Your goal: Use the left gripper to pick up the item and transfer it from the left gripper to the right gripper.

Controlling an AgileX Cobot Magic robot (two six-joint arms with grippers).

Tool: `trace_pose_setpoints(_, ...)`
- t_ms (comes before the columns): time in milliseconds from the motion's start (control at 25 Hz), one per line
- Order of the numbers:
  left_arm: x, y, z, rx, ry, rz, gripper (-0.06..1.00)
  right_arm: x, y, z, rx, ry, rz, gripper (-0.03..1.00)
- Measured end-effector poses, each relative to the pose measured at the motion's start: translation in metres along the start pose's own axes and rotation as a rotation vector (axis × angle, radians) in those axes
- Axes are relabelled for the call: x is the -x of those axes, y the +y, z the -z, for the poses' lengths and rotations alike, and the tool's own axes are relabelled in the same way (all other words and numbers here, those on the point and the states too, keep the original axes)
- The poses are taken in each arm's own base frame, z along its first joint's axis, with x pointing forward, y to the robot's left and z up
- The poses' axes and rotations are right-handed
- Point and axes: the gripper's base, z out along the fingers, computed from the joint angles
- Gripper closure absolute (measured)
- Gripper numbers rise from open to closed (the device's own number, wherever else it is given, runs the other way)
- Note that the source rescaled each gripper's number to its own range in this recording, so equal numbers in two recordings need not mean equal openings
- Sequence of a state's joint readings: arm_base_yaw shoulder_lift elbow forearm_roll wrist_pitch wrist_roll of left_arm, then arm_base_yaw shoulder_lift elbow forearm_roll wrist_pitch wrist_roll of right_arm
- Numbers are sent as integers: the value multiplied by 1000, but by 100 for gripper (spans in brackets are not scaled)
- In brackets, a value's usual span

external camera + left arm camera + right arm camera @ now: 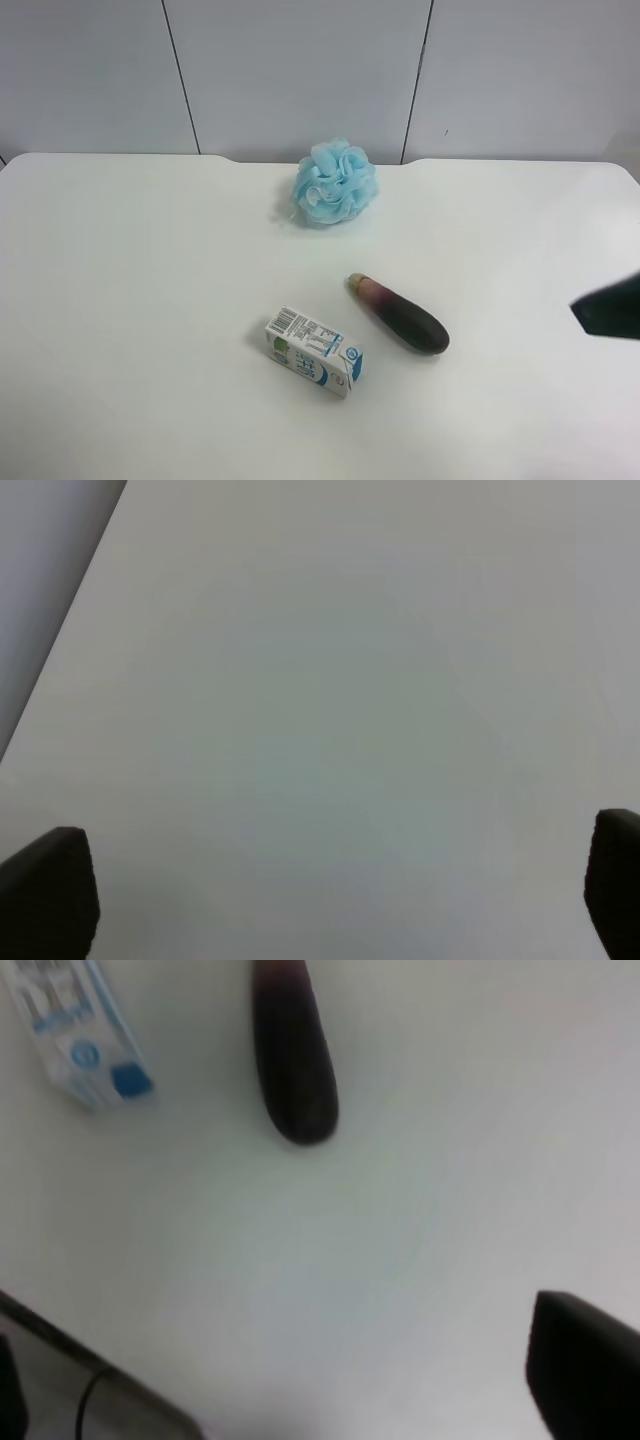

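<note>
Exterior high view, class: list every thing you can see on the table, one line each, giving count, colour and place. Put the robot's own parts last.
table: one, white, filling most of the view, below a pale panelled wall.
bath pouf: one, light blue, fluffy, near the table's far edge, around the middle.
eggplant: one, dark purple-black fading to lilac with a greenish tip, lying near the centre, to the view's right of the carton, apart from it.
milk carton: one, white and blue, lying on its side, nearest the camera.
right gripper: one dark part showing at the view's right edge, above the table, touching nothing; jaws open.
left gripper: outside this view; its wrist view shows black jaws open over bare table.
</note>
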State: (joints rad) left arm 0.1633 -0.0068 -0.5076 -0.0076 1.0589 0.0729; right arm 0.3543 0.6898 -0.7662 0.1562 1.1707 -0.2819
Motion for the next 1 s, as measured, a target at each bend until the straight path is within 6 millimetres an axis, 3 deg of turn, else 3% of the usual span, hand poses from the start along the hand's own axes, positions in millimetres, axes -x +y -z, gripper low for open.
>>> trace_pose_setpoints(200, 0, 0, 0, 0, 0, 0, -5, -53, 8, 7, -71, -101, -78, -3)
trace_pose_setpoints(440, 0, 0, 0, 0, 0, 0, -5, -91, 15, 22, -139, -336, -120, -3)
trace_pose_setpoints(680, 0, 0, 0, 0, 0, 0, -5, -109, 19, 24, -163, -501, -112, -3)
trace_pose_setpoints(1000, 0, 0, 0, -1, 0, 0, -5, -109, 19, 24, -166, -518, -111, -3)
